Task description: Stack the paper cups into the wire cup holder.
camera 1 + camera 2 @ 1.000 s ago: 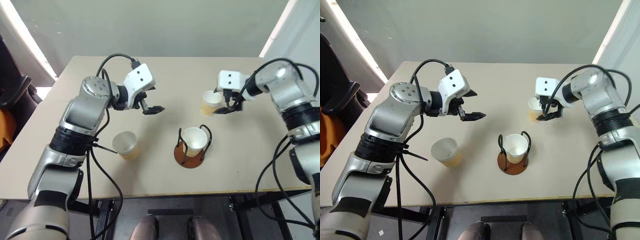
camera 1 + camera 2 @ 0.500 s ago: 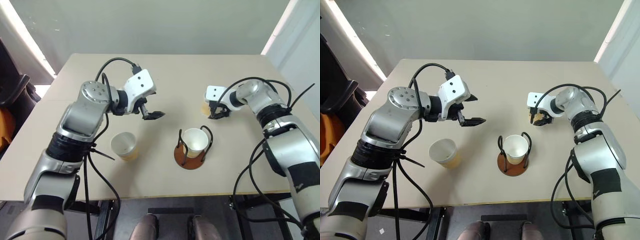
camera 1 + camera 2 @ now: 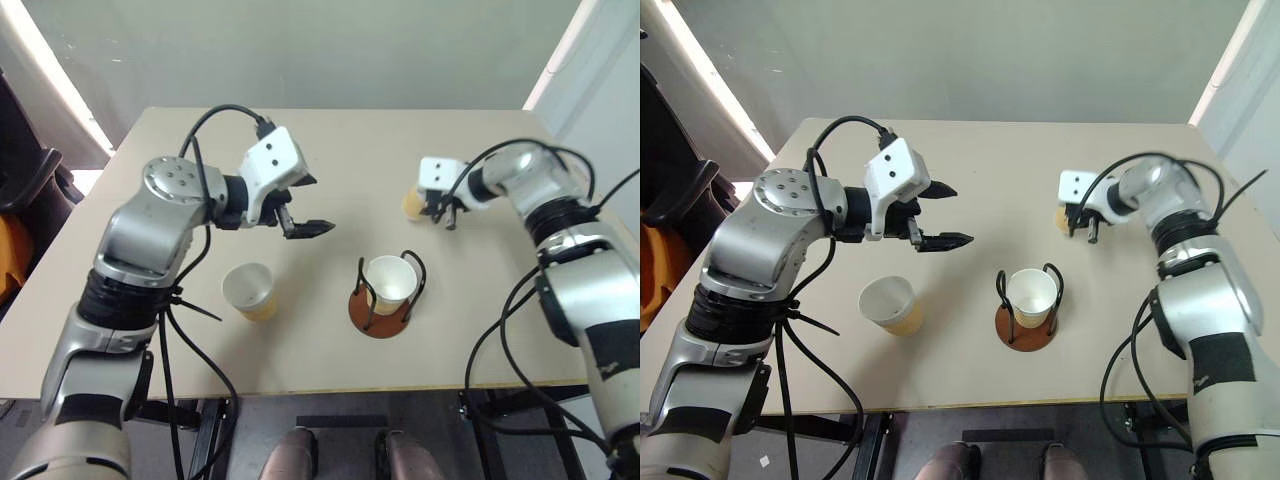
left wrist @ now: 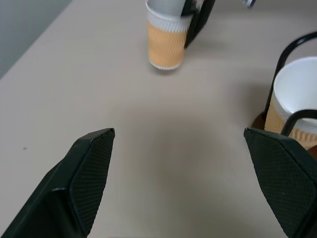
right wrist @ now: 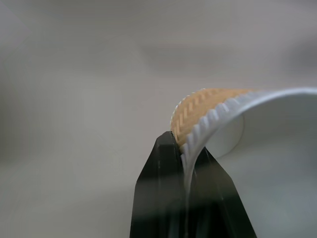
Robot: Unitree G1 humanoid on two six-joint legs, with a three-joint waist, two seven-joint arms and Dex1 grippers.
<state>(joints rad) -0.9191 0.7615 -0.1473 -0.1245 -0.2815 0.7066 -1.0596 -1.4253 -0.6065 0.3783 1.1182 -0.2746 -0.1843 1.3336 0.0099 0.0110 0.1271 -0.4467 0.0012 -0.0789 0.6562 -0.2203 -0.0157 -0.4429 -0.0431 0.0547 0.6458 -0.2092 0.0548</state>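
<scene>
Tan paper cup (image 3: 250,291) stands free at the left on the beige table (image 3: 480,330). Above it hovers the left gripper (image 3: 308,213), its fingers spread wide and empty. In the middle, the wire cup holder (image 3: 385,292) holds a second cup (image 3: 390,283). At the right, the right gripper (image 3: 446,213) pinches the wall of the third cup (image 4: 166,43).

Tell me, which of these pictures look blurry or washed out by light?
Right wrist view: the pinched cup rim is sharp, the table behind is a soft blur. Left wrist view: the open left tool's fingers are crisp, the far cup slightly soft. Left eye view: bright strips of light glare at both upper edges; the wire cup holder stays clear.
</scene>
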